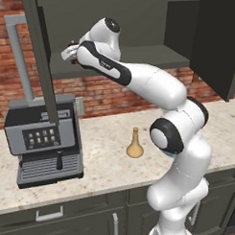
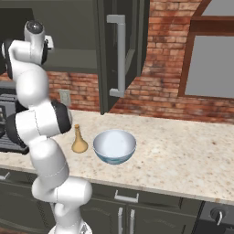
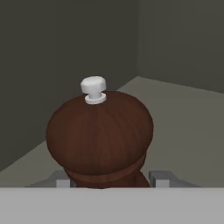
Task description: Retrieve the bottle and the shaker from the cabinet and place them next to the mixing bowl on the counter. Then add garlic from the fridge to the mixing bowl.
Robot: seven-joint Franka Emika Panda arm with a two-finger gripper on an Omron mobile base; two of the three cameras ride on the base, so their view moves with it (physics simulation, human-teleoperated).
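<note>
Hand view: shaker (image 3: 99,138) between end effector (image 3: 113,178) fingertips (cabinet (image 3: 183,39) interior).

A red brick wall (image 1: 109,93) is seen behind the worktop, with pale mortar lines. A wall socket (image 2: 64,96) is set into the brick. In the right base view a window (image 2: 215,64) with a dark brown frame is set in the wall at the right; its pane is shown flat grey. A grey coffee machine (image 1: 43,139) with a keypad and a drip grille is placed at the left. Dark drawers (image 1: 51,214) with pale bar handles are fitted below. Even, soft light is cast throughout.
</note>
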